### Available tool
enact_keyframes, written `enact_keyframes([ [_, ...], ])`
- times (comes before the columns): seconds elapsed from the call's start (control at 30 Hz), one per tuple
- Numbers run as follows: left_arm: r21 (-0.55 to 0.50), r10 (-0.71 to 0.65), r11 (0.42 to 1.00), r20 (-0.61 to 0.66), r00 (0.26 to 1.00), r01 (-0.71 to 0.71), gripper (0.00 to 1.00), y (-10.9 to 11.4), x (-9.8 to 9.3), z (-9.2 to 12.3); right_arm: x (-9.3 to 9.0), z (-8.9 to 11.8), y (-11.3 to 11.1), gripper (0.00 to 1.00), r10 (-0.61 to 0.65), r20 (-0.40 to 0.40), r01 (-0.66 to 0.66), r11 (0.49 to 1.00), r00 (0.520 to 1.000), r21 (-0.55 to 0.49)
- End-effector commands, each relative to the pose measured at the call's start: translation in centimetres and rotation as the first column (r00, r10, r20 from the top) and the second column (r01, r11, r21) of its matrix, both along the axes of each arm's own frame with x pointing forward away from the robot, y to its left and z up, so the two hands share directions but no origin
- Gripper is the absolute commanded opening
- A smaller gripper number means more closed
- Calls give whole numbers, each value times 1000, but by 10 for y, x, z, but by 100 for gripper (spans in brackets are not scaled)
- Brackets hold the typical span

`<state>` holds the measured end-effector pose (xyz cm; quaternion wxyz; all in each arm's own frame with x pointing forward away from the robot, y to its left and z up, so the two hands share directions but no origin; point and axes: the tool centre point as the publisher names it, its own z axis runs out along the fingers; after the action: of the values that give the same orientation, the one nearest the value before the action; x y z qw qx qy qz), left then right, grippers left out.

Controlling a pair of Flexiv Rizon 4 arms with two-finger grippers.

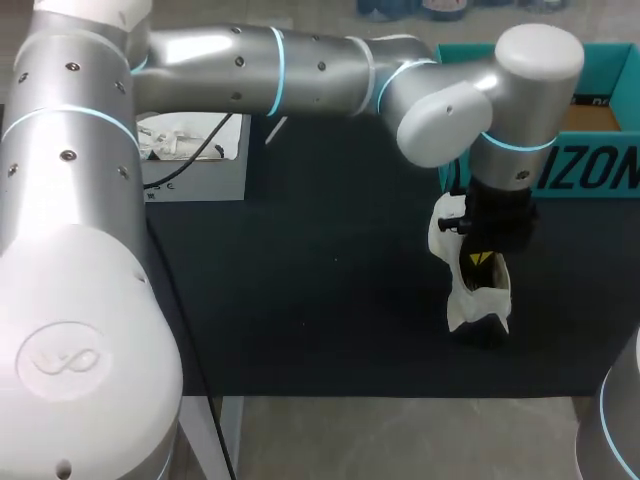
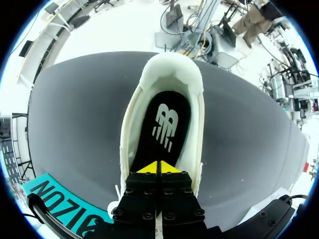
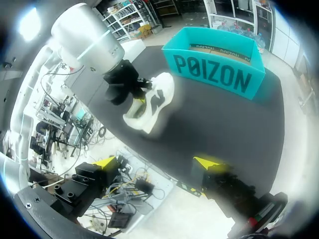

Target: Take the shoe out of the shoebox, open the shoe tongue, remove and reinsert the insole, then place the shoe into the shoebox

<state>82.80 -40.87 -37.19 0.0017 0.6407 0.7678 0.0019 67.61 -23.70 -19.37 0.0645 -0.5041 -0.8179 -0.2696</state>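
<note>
Now the white shoe (image 1: pixel 478 300) sits on the dark surface (image 1: pixel 300 300), near the teal shoebox (image 1: pixel 590 170), not in it. Our left jaws are pressed together inside the shoe, over the black insole (image 2: pixel 164 124) — we think to pull it out. Our right jaws hang wide apart, holding nothing, by the surface's edge.

The table (image 1: pixel 300 300) has a dark matte top.
</note>
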Motion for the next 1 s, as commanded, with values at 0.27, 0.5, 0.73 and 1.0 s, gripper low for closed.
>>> enact_keyframes([
  [0.27, -10, 19, 1000, -1, 1000, -19, 100, 9, -7, 1, -1, 0, 0, 100, -2, 1, 2, 1000, 1000, -3],
  [0.5, -11, 24, 1000, -19, 1000, -24, 100, 12, -14, -5, -1, 0, 0, 100, -2, 1, 2, 1000, 1000, -3],
  [0.73, -19, 26, 999, -23, 999, -26, 100, 10, -16, 2, -1, 0, 0, 100, -2, 1, 2, 1000, 1000, -3],
  [1.0, -26, 31, 999, 11, 999, -30, 100, 11, -16, 30, -1, 0, 0, 100, -2, 1, 2, 1000, 1000, -3],
])
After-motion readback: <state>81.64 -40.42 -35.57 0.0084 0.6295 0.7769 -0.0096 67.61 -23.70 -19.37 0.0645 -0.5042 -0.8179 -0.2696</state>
